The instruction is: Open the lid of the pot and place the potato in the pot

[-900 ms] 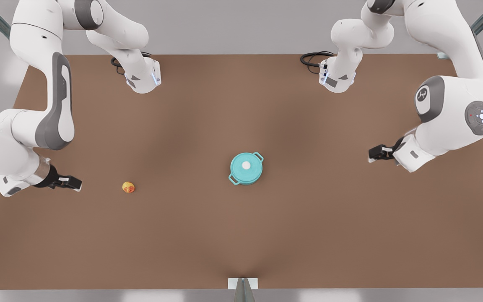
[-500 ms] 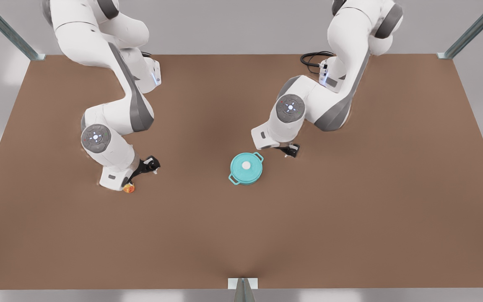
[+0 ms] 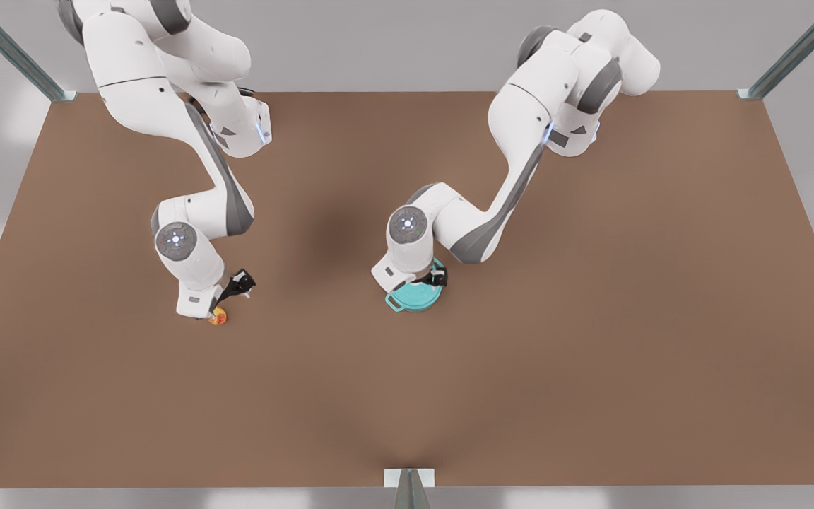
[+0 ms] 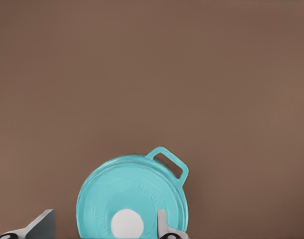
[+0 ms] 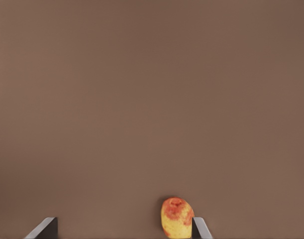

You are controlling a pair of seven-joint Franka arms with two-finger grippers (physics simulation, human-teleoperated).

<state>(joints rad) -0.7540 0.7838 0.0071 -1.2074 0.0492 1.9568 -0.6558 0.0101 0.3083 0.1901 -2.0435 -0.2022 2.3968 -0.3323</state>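
Observation:
The teal pot [image 3: 398,304] stands mid-table with the pot lid [image 4: 134,191] on it, white knob [image 4: 127,224] at the lid's centre. My left gripper [image 4: 104,226] is open just above the lid, its fingers on either side of the knob; in the front view it [image 3: 422,283] covers the upper part of the lid. The potato [image 5: 176,217], yellow with an orange-red patch, lies on the table toward the front view's left [image 3: 218,319]. My right gripper [image 5: 122,229] is open over it, the potato lying between the fingers close to one of them; in the front view the gripper [image 3: 215,311] half hides it.
A brown table [image 3: 591,353] spreads wide around both objects. Metal frame posts [image 3: 795,49] stand at the back corners and a small bracket [image 3: 409,481] sits at the middle of the front edge. Both arm bases are at the back edge.
Both arms swung in from the table's sides. The left gripper moved over the pot lid, and the right gripper came down over the potato. Pot and potato stayed put.

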